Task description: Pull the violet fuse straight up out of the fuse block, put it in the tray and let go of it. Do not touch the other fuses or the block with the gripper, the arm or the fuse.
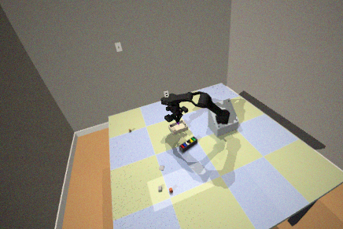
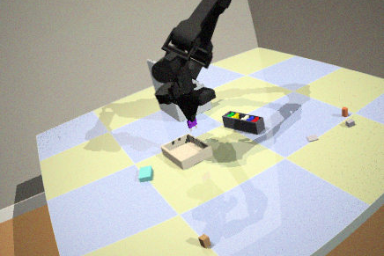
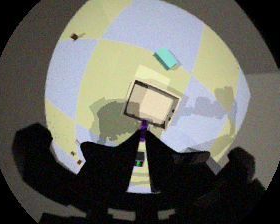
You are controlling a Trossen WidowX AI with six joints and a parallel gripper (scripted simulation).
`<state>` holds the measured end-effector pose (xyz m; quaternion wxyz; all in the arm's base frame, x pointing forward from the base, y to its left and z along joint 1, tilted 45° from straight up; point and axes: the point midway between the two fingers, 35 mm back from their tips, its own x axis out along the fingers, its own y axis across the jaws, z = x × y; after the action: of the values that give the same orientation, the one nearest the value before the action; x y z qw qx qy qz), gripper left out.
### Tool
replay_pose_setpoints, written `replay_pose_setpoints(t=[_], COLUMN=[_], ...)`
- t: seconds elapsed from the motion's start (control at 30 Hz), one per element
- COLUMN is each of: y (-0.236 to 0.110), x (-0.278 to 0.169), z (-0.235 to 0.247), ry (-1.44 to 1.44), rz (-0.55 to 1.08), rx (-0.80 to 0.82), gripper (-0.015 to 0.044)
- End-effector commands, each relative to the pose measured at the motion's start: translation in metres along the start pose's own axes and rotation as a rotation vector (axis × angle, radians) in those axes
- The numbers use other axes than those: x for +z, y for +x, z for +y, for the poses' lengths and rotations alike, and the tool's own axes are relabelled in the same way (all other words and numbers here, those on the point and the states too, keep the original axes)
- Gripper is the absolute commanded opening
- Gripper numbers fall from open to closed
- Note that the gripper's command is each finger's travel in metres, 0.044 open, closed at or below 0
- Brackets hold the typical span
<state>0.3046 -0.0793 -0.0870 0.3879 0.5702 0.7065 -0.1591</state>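
Note:
My gripper [image 1: 177, 121] [image 2: 191, 120] [image 3: 143, 132] is shut on the violet fuse [image 2: 192, 124] and points down. The fuse hangs in the air, a little above the beige open tray [image 1: 180, 131] [image 2: 198, 157] [image 3: 156, 105], near its wall on the arm's side in the exterior view. In the wrist view the fuse overlaps that wall; whether it is over the inside cannot be told. The black fuse block [image 1: 189, 147] [image 2: 241, 126] stands apart from the tray, with green, yellow, white, blue and red fuses in it. In the wrist view the fingers hide most of the block.
A grey box-like structure [image 1: 226, 130] stands by the arm's base. A turquoise block [image 2: 145, 174] [image 3: 165, 58] lies beyond the tray, and a brown block [image 1: 130, 130] [image 2: 204, 240] [image 3: 74, 36] farther off. An orange piece [image 1: 171, 190] [image 2: 344, 112] and two small grey pieces lie past the fuse block.

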Motion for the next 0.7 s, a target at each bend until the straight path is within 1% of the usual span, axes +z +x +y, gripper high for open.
replay_pose_setpoints(t=[0.0,0.13,0.3,0.67], y=[0.003,0.005,0.007,0.024], x=[0.022,0.033,0.033,0.033], z=[-0.012,-0.019,-0.019,-0.019], ry=[-0.004,-0.005,-0.005,-0.005], rz=[0.005,0.007,0.007,0.008], rx=[-0.004,-0.003,-0.003,-0.003], gripper=[0.0,0.0,0.0,0.0])
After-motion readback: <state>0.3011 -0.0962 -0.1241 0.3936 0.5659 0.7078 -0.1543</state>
